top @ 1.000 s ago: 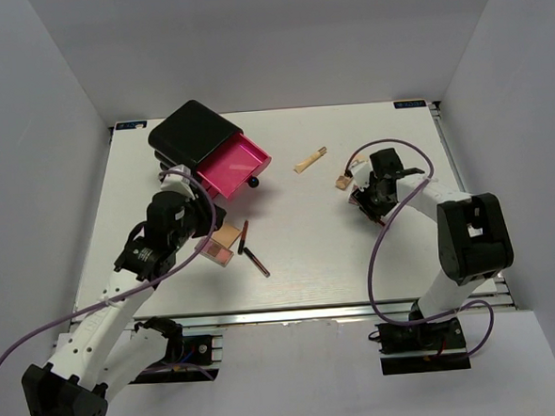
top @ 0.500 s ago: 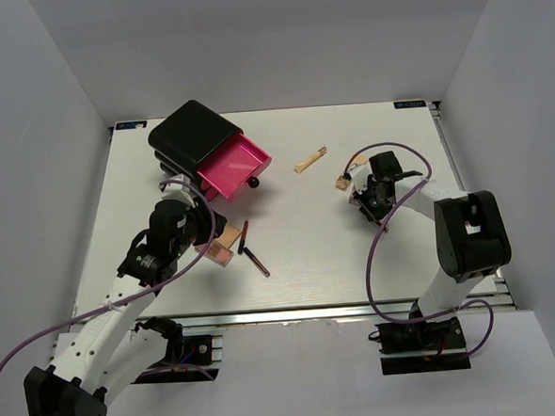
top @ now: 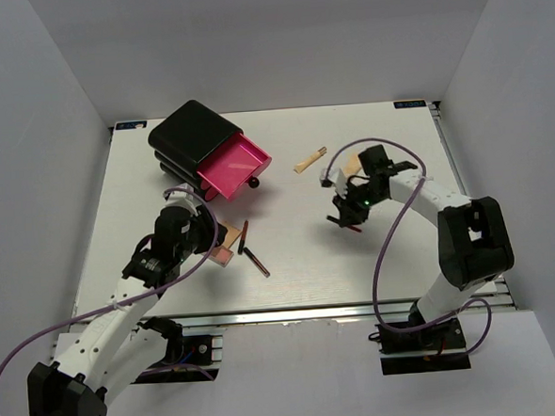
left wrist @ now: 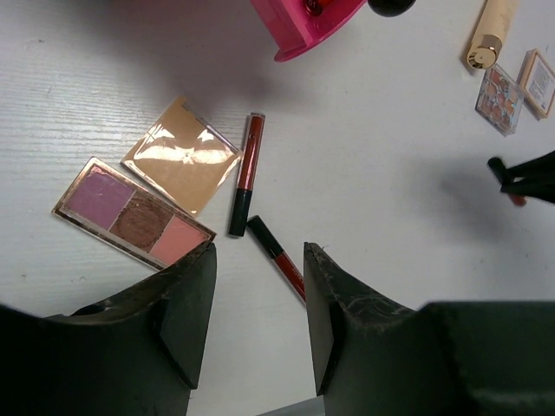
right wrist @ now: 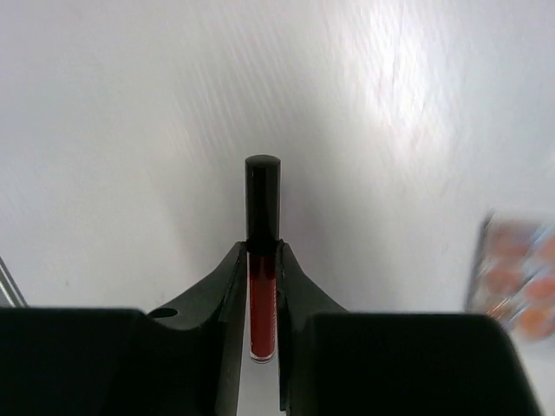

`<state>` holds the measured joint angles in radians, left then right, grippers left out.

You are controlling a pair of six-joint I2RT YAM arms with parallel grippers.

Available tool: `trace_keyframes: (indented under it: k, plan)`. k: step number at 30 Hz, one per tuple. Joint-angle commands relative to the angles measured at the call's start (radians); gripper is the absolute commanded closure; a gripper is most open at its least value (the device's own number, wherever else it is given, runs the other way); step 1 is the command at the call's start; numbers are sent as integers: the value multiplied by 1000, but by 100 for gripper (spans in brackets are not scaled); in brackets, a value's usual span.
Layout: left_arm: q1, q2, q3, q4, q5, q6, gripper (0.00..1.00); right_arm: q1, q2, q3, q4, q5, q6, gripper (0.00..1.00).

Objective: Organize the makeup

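The table (top: 299,254) is white and matte, and plain white walls (top: 267,39) close it in at the back and both sides. At the far left corner stands a black box (top: 190,133) with one pink drawer (top: 233,166) pulled out. A beige tube (top: 309,159) lies apart near the far middle.

The top view shows both arms together. The left gripper (top: 202,233) is over the cosmetics in front of the drawer. The right gripper (top: 346,213) is right of centre, near two small palettes (top: 343,174).

The left wrist view gives detail that the top view cannot. A three-colour palette (left wrist: 133,212) touches a tan compact (left wrist: 182,154). Just beside the compact lies a loose pencil (left wrist: 245,173), and a second loose pencil (left wrist: 277,258) lies slanted near its dark end. The left fingers (left wrist: 195,286) are about half open and hold nothing. The second loose pencil shows in the gap between them.

Only the right wrist view shows the grip clearly. The right fingers (right wrist: 227,286) are pinching a held pencil (right wrist: 262,208) at its red part, and its black cap points away from the wrist. It appears raised above the table. A blurred palette (right wrist: 516,277) is at the right edge of that view.
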<state>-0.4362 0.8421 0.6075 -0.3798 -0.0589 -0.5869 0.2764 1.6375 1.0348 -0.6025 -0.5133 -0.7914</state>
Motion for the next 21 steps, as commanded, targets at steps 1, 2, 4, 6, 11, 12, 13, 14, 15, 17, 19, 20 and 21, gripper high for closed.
trace_keyframes:
  k: [1,2,4,6,11,12,13,14,15,17,19,20,21]
  plan:
    - [-6,-23,-17,24,13,-8,45,110,-50,161,24,-192,-103,100]
    - [-6,-29,-23,24,10,-11,45,136,-42,197,64,-192,-103,100]
    - [-6,-38,-31,25,7,-22,45,209,4,310,107,-179,-104,100]
    - [-6,-52,-38,25,2,-31,45,253,57,381,198,-127,-83,100]
    - [-6,-70,-51,16,2,-60,45,360,142,554,400,2,-78,100]
    - [-6,-77,-57,16,1,-62,45,374,166,576,426,10,-118,100]
    - [-7,-78,-60,16,2,-60,45,403,180,597,440,24,-127,100]
    - [-7,-81,-61,18,1,-59,45,418,194,640,446,51,-140,100]
    - [-7,-80,-63,19,-1,-57,45,432,227,660,452,71,-169,100]
    - [-9,-72,-64,25,1,-50,45,471,263,694,503,137,-192,100]
    - [-10,-58,-61,27,5,-42,45,498,320,711,552,180,-227,100]
    - [-12,-55,-60,28,7,-39,45,506,340,735,561,209,-238,100]
    - [-12,-51,-58,27,8,-37,44,517,373,751,563,217,-249,100]
